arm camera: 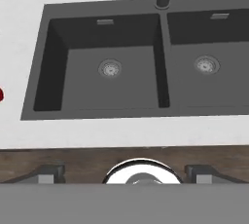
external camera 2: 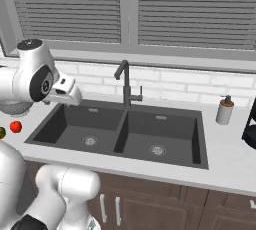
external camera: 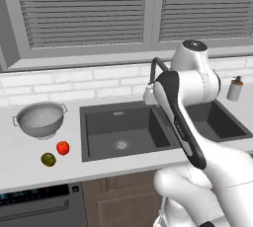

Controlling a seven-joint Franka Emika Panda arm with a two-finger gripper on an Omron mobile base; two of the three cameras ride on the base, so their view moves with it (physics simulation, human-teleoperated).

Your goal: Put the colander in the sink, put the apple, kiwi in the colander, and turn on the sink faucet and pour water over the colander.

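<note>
The silver colander (external camera: 40,119) stands upright on the counter left of the sink (external camera: 85,137). In front of it lie the red apple (external camera: 63,147) and the olive kiwi (external camera: 48,159), close together. The dark double sink (external camera 2: 121,133) has nothing in either basin, and the gooseneck faucet (external camera 2: 125,81) rises behind its divider. My gripper (arm camera: 124,173) hangs above the sink's front edge, open, with nothing between its fingertips (arm camera: 48,173). It looks down into the left basin (arm camera: 48,72). A sliver of the apple (arm camera: 1,94) shows at the left edge of the hand view.
A grey soap dispenser (external camera 2: 225,110) stands on the counter right of the sink. A dark object (external camera 2: 250,124) sits at the far right edge. A tiled wall and shuttered windows run behind the counter. Cabinet doors lie below the counter's front edge.
</note>
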